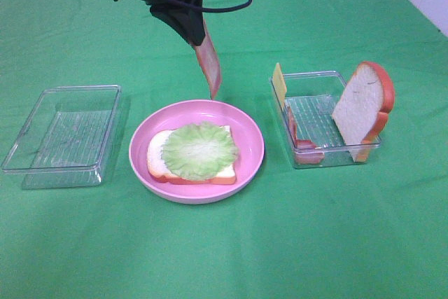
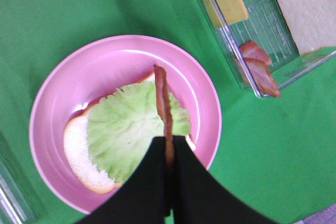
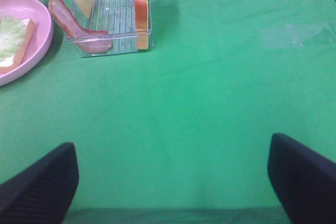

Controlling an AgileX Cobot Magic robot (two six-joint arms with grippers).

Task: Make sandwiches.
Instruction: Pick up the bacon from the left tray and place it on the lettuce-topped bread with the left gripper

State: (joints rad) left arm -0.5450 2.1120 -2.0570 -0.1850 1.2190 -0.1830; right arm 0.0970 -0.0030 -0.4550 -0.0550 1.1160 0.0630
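Observation:
On the pink plate (image 1: 248, 131) lies one bread slice (image 1: 157, 162) with a ruffled lettuce leaf (image 1: 199, 148) on top of it. My left gripper (image 1: 198, 33) hangs above the plate's far rim, shut on a bacon strip (image 1: 208, 68) that dangles downward. In the left wrist view the black fingers (image 2: 152, 182) pinch the bacon strip (image 2: 164, 103) over the lettuce (image 2: 126, 129). My right gripper (image 3: 173, 182) stands open over bare green cloth, holding nothing. The second bread slice (image 1: 362, 110) leans upright in the right tray (image 1: 308, 78).
The right clear tray also holds a yellow cheese slice (image 1: 279, 85) and more bacon (image 1: 301, 141). A clear tray (image 1: 63, 134) with nothing in it stands left of the plate. Green cloth covers the whole table.

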